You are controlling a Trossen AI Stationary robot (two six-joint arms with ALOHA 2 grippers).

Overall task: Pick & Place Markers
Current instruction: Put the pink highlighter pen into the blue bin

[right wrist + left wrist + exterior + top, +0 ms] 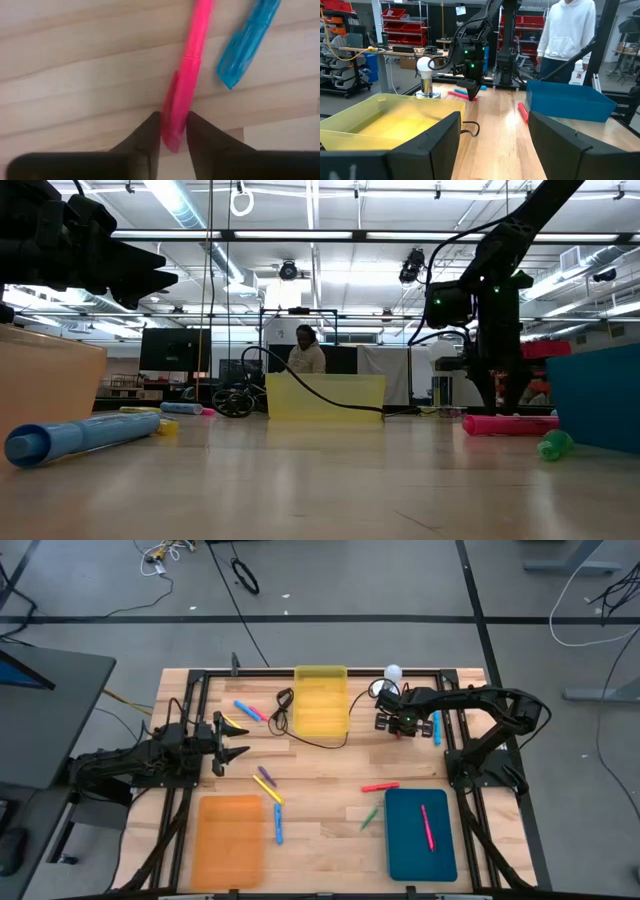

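Right gripper (173, 131) pinches a pink marker (187, 70) on the table (75, 60).
Its fingers press the marker's clipped end from both sides; the slim, glossy body runs straight ahead, a blue marker (247, 42) just beside it, apart. Left gripper (232, 738) waits half open, holding nothing, well away across the yellow tray (320, 700).

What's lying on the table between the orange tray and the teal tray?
In the high view, between the orange tray and the teal tray lie a blue marker and a green marker on bare wood.
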